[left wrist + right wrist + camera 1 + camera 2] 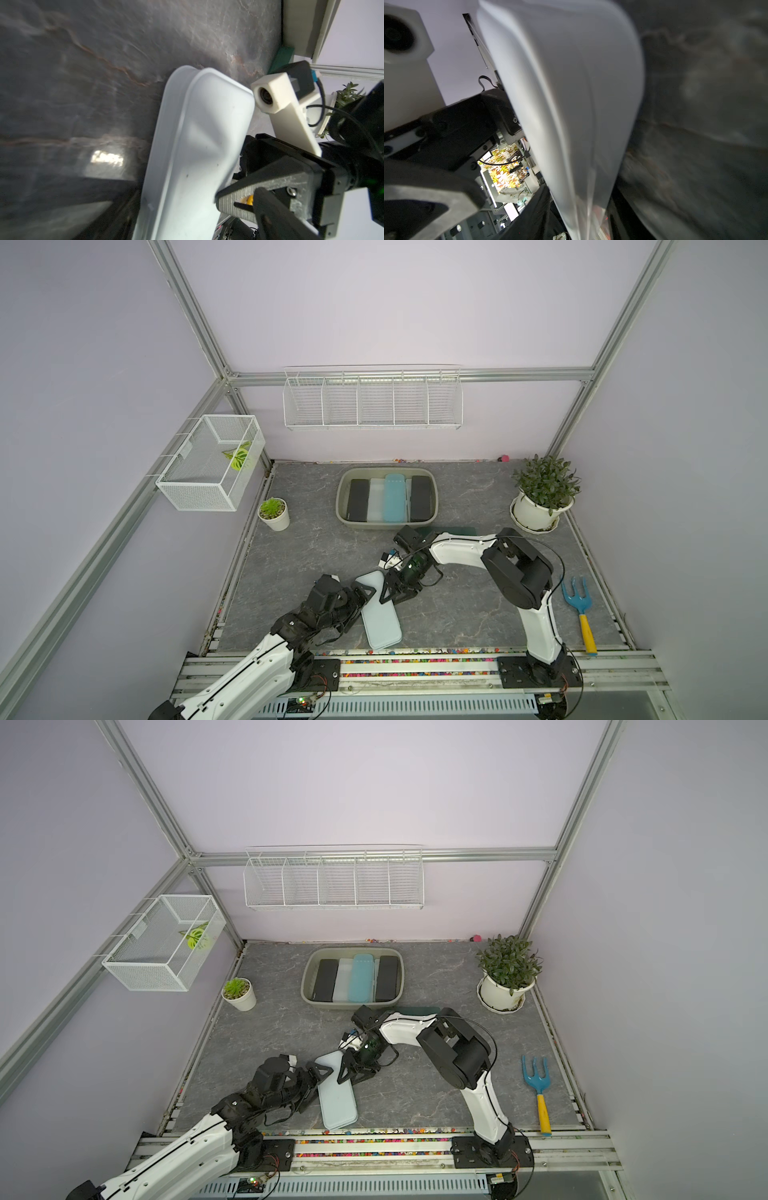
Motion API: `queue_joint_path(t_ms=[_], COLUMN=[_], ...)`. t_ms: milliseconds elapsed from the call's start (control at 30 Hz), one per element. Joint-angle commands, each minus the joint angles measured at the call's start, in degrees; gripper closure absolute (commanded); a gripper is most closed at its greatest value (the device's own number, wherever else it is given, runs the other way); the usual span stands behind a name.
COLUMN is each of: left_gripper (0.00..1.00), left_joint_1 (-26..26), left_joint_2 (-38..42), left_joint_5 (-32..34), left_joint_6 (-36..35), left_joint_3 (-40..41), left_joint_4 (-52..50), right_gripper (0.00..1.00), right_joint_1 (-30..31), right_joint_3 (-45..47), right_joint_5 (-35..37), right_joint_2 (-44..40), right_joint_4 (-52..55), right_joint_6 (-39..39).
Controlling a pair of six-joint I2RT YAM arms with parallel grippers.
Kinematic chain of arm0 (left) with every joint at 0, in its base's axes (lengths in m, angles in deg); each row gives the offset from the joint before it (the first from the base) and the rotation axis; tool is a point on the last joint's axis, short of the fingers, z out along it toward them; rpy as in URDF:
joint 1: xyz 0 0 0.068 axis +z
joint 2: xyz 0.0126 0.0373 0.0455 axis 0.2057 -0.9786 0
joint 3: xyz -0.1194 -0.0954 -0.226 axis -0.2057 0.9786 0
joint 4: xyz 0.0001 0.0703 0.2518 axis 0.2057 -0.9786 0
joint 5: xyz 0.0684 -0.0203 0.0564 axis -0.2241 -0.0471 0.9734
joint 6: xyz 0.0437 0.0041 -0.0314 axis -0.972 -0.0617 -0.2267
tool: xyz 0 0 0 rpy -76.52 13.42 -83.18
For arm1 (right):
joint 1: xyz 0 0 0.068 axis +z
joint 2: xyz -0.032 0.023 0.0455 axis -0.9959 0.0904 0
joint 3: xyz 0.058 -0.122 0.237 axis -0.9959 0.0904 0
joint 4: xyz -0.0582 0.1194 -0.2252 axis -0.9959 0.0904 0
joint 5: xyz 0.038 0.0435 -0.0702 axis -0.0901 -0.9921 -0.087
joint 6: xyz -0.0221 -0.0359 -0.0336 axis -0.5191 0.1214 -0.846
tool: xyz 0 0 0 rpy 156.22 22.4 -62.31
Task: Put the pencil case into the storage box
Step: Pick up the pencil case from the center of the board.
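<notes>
The case (380, 612) lies near the bench's front edge, a little left of the middle, well apart from the box (340, 499). Its long axis runs from the front edge toward the back, the far end leaning slightly left, so it points at the left part of the box. In my wrist views it looks tipped up along one long edge instead of lying flat, and I judge that is on purpose: a flat case gives my fingers nothing to close on.

My right end effector (395, 593) reaches over from the right and sits on the case's right long edge near the far end. One finger (234, 193) presses on the top face and the other is hidden behind the case, so I read it as pinching the case across its thickness. My left end effector (360, 600) stands spread at the left long edge, bracing it without clamping.

The box sits at the middle of the back edge and is nearly full, its black, white and blue cases (393, 497) laid side by side, long axes front to back. Mine needs only a small turn to match. A green case (455, 529) lies just in front of the box, partly under my right arm.
</notes>
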Motion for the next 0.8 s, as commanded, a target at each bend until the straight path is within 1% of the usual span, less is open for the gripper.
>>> queue_joint_path(t_ms=[0,100,200,267,333,467,500,533,600,667,767], left_gripper=[0.09,0.09,0.09,0.09,0.08,0.03,0.01,0.0,0.0,0.0,0.0], left_joint_1=[-0.5,-0.5,-0.5,-0.5,-0.5,-0.5,-0.5,-0.5,-0.5,-0.5,-0.5], left_joint_2=[-1.1,2.1,6.2,9.3,13.3,20.3,21.4,22.1,22.1,20.5,14.4], left_joint_5=[-4.9,-4.5,-3.5,-3.0,-1.8,2.2,3.7,5.2,7.8,10.3,13.9], left_joint_6=[1.6,1.5,2.0,2.4,2.3,2.3,2.2,2.2,1.8,1.2,-1.4], left_joint_3=[5.7,6.3,6.4,6.2,4.7,0.3,-3.4,-5.3,-9.1,-13.2,-20.1], left_joint_4=[-3.6,-4.4,-7.8,-10.9,-16.0,-26.4,-28.6,-30.9,-33.9,-35.7,-36.6], right_gripper=[0.51,0.5,0.56,0.63,0.68,0.73,0.73,0.73,0.73,0.73,0.73], right_joint_1=[1.7,1.7,1.6,1.2,0.2,-3.7,-5.2,-6.8,-9.2,-11.2,-13.0], right_joint_3=[2.6,4.0,4.0,4.5,4.6,3.3,2.6,1.5,-1.5,-5.7,-13.6], right_joint_5=[-3.8,-5.8,-5.2,-4.2,-2.1,3.2,4.4,5.8,7.4,8.2,9.3], right_joint_2=[2.4,0.6,-0.9,-2.5,-4.3,-8.5,-9.5,-10.5,-11.9,-12.2,-10.6], right_joint_4=[-11.6,-17.3,-16.0,-15.3,-12.2,-2.2,0.7,3.5,8.0,11.3,13.0], right_joint_6=[4.2,6.5,5.1,4.7,2.8,-2.7,-4.3,-5.8,-8.4,-9.6,-8.5])
